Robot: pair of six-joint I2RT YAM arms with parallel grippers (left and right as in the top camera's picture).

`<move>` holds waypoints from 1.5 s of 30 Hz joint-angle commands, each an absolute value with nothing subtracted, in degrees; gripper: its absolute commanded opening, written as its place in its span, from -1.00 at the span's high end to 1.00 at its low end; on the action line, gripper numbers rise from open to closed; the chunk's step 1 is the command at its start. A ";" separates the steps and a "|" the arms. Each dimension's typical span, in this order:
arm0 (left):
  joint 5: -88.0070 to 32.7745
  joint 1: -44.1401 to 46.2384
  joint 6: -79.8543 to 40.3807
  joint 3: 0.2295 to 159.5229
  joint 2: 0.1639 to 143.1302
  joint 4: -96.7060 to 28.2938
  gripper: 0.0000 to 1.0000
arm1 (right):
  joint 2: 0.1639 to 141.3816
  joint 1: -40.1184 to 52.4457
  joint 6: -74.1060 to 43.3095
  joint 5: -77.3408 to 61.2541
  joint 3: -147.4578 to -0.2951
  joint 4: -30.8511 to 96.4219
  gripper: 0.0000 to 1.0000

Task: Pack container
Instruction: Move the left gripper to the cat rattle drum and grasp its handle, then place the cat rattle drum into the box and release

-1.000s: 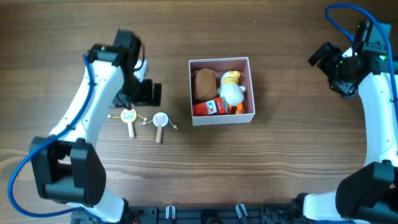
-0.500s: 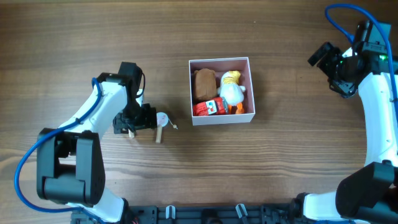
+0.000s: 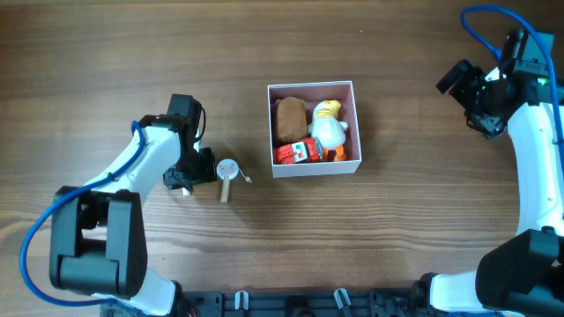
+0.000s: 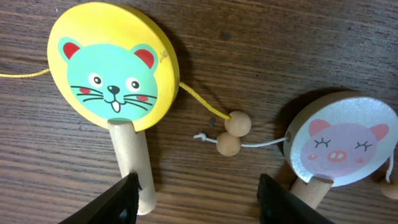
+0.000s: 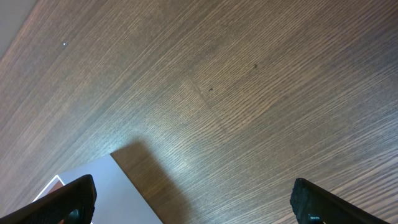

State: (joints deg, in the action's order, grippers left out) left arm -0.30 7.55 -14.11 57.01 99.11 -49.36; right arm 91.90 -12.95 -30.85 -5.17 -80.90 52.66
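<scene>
At mid-table the container (image 3: 317, 168) already holds three toys (image 3: 328, 130). Left of it, cat drum (image 4: 112, 81) and pig drum (image 4: 336, 146) lie unpacked under the part-open left gripper (image 4: 198, 190). At far right, the right gripper (image 5: 193, 193) hangs agape and empty.

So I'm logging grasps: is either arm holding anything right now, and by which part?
Nothing is held. The left gripper hangs open above the handle of the yellow cat drum, not closed on it. The right gripper is open over the table.
</scene>
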 commanded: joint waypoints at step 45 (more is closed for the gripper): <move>-2.24 38.70 -10.87 95.64 109.54 -48.45 0.77 | 92.49 -12.99 -31.66 -5.87 -80.53 52.69 -0.99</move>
